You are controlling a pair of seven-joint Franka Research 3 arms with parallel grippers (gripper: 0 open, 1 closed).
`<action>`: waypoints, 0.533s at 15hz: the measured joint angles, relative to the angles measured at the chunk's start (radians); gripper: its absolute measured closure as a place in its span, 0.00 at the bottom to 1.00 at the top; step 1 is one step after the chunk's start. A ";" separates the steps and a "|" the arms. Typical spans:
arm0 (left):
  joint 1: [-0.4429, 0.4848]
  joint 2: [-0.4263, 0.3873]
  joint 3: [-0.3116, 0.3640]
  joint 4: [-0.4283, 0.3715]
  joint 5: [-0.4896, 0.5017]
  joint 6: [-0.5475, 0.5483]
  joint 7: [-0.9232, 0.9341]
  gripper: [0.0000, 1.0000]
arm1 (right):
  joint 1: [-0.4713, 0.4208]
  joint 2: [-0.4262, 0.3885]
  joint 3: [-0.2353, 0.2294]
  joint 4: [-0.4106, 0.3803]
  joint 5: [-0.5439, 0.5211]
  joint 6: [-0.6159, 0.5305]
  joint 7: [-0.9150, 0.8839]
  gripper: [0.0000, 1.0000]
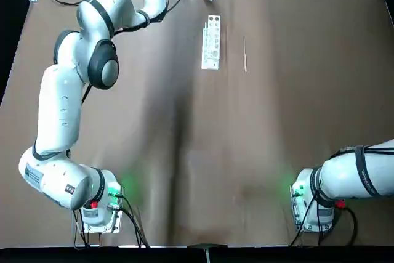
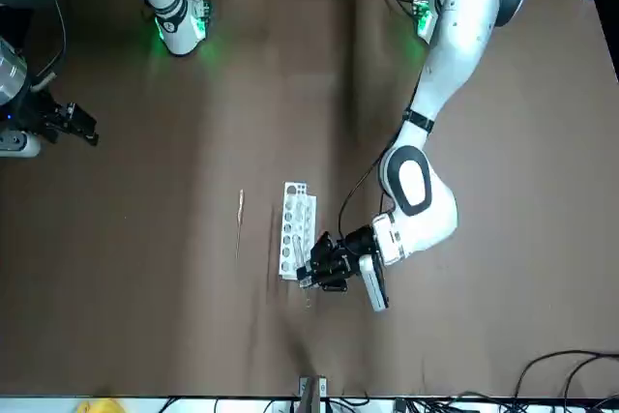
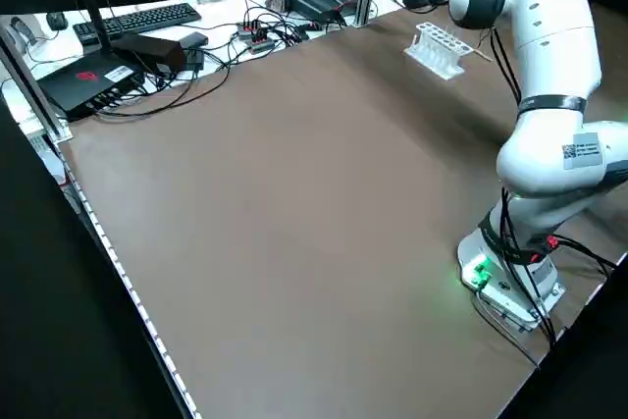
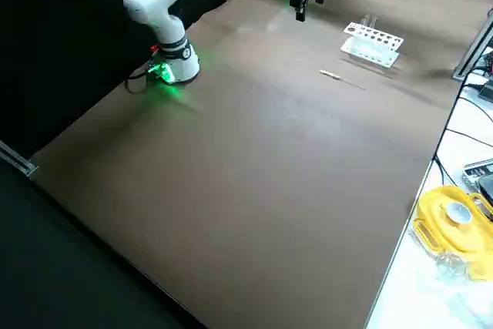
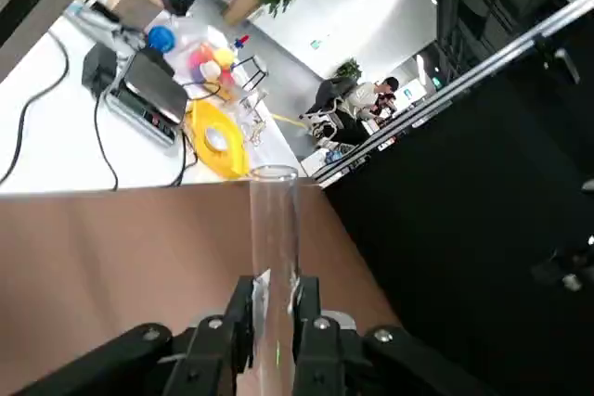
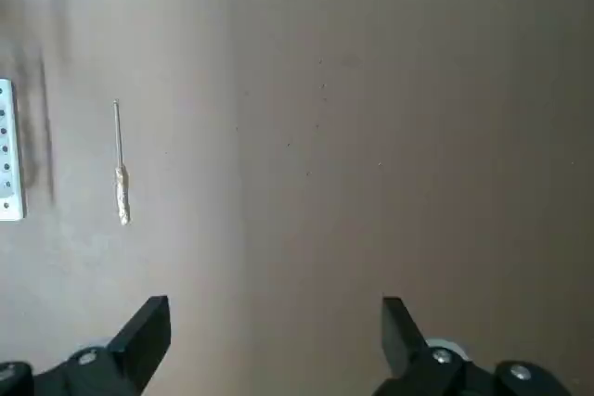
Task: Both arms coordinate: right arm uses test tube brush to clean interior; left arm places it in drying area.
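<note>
The left arm's fingers [image 5: 243,308] are closed on a clear glass test tube [image 5: 275,229], seen low in the front view beside the drying area [image 2: 295,227]. The right arm's fingers [image 6: 148,331] are spread wide, holding nothing, at that view's left edge. The test tube brush [image 1: 245,54] lies on the brown surface [image 1: 277,121], just right of the rack in the top view.

The left gripper [image 5: 276,322] has its black fingers [image 5: 238,317] closed on a clear glass tube [image 5: 274,257], whose open rim points away from the wrist. Beyond lies the brown table [image 5: 102,248], then a white bench [image 5: 56,150] with cables, a yellow case [image 5: 218,141], and a grey box [image 5: 148,99], perhaps an instrument. People [image 5: 367,99] sit far off.
</note>
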State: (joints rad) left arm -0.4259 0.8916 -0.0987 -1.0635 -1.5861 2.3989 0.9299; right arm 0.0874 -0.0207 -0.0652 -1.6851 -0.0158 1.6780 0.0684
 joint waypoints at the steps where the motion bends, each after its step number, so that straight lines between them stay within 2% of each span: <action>1: 0.004 -0.003 0.000 -0.003 0.022 -0.007 -0.070 0.77 | 0.000 0.000 0.000 0.000 0.000 0.000 0.000 0.00; 5: 0.018 -0.005 0.000 -0.009 0.093 -0.055 -0.337 0.77 | 0.000 0.000 0.001 0.000 0.000 -0.002 0.000 0.00; 8: 0.027 -0.006 0.000 -0.013 0.108 -0.103 -0.505 0.77 | 0.000 0.000 0.001 0.000 0.000 -0.002 0.000 0.00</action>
State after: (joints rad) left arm -0.3985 0.8851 -0.0986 -1.0761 -1.4783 2.2955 0.4244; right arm 0.0875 -0.0207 -0.0643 -1.6856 -0.0158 1.6760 0.0684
